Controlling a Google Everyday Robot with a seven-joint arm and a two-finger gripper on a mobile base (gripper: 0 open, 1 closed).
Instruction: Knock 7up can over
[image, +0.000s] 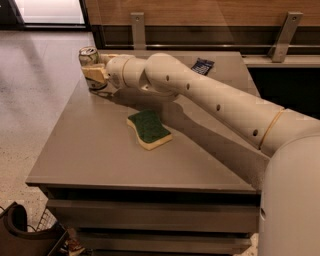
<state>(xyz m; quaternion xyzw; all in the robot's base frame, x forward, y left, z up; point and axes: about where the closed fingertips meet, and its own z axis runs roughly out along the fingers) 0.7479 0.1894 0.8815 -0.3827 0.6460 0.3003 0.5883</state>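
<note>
Gripper (94, 75) sits at the far left corner of the grey table (95, 150), its tan tip pressed up in front of the 7up can (88, 55). From this angle the tip overlaps the can's lower body, so it looks to be touching or just beside it (which of the two I cannot tell). The gripper is partly open, though whether it is closing cannot be told, and nothing is plainly held in it.

The can stands upright right at the table's back left corner, with only its silver top and upper rim showing above the gripper. The cream-coloured arm (200, 95) reaches in from the lower right and runs diagonally across the tabletop to that corner.

A green sponge (149, 129) with a pale yellow underside lies flat near the middle of the table, well apart from the can. A dark blue packet (202, 65) lies near the back edge, on the far side of the arm.
</note>
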